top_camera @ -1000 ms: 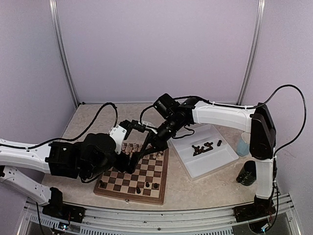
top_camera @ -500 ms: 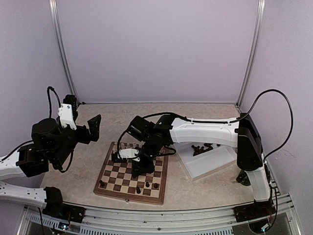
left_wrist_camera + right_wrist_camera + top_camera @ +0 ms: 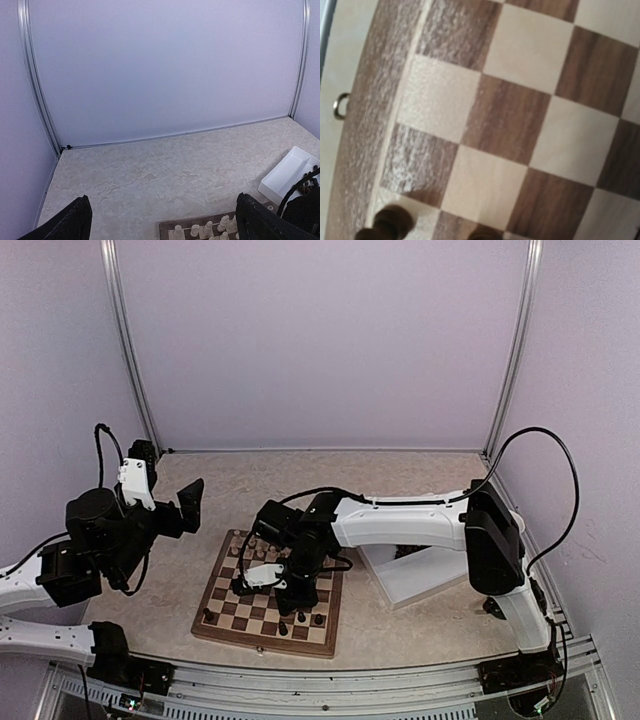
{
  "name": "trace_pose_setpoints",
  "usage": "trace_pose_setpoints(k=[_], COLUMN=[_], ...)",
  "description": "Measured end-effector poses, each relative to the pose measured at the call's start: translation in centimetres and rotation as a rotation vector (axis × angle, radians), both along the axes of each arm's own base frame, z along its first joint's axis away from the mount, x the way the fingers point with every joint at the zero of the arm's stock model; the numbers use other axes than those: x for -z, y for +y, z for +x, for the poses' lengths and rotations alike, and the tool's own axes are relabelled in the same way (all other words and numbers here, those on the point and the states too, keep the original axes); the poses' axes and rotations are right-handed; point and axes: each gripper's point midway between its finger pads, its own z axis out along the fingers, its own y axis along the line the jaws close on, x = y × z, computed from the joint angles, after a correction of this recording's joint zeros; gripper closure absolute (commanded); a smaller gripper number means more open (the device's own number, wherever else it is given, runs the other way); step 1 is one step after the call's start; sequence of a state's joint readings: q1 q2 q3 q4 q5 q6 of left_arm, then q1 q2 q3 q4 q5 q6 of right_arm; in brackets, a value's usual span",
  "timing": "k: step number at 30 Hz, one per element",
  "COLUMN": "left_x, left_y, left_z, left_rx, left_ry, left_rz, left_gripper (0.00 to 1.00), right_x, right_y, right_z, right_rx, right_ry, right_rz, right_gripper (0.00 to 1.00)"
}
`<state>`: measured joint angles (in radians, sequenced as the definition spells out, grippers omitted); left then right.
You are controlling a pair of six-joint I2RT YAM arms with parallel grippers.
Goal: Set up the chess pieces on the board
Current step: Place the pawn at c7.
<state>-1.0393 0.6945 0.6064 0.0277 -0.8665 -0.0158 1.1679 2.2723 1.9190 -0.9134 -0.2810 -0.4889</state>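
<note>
The board (image 3: 228, 592) lies in the middle of the table, with cream chess pieces (image 3: 256, 550) along its far edge and a few dark pieces (image 3: 301, 618) on its near rows. My right gripper (image 3: 288, 596) hangs low over the board's near half; its fingers do not show in the right wrist view, which is filled by the board's squares (image 3: 505, 120) and two dark piece tops (image 3: 387, 223). My left gripper (image 3: 190, 502) is raised left of the board, open wide and empty. In the left wrist view (image 3: 165, 226) it looks over the board's far row of cream pieces (image 3: 206, 230).
A white tray (image 3: 425, 580) holding dark pieces stands right of the board, partly hidden by my right arm; it also shows in the left wrist view (image 3: 287, 172). A small metal ring (image 3: 340, 106) sits on the board's rim. Walls close the table's back and sides.
My left arm has pulled back from over the board to the left and stays there. My right gripper has moved over the board toward its near side and lower.
</note>
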Motion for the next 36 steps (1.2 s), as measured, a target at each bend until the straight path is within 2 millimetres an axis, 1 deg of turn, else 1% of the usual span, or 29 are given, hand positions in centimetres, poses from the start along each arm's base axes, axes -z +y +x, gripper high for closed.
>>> trace_pose_setpoints(k=[16, 20, 21, 23, 25, 29, 36], left_x=[0.3, 0.3, 0.3, 0.3, 0.3, 0.3, 0.3], left_y=[-0.3, -0.3, -0.4, -0.4, -0.4, -0.4, -0.4], left_z=[0.2, 0.2, 0.2, 0.2, 0.2, 0.2, 0.2], left_rx=[0.002, 0.002, 0.002, 0.002, 0.002, 0.002, 0.002], left_ry=[0.002, 0.002, 0.003, 0.003, 0.003, 0.003, 0.003], left_rz=[0.03, 0.031, 0.031, 0.031, 0.031, 0.031, 0.031], left_gripper=[0.01, 0.01, 0.01, 0.01, 0.01, 0.01, 0.01], right_x=[0.1, 0.1, 0.2, 0.2, 0.3, 1.1, 1.0], right_y=[0.1, 0.0, 0.0, 0.0, -0.2, -0.9, -1.0], right_z=[-1.2, -1.2, -1.2, -1.2, -1.2, -1.3, -1.0], right_rx=[-0.044, -0.043, -0.043, -0.042, -0.042, -0.036, -0.03], right_ry=[-0.008, -0.014, -0.016, -0.023, -0.031, -0.032, -0.049], right_rz=[-0.004, -0.002, -0.003, -0.003, -0.008, -0.039, -0.042], right_gripper=[0.95, 0.91, 0.88, 0.76, 0.72, 0.71, 0.7])
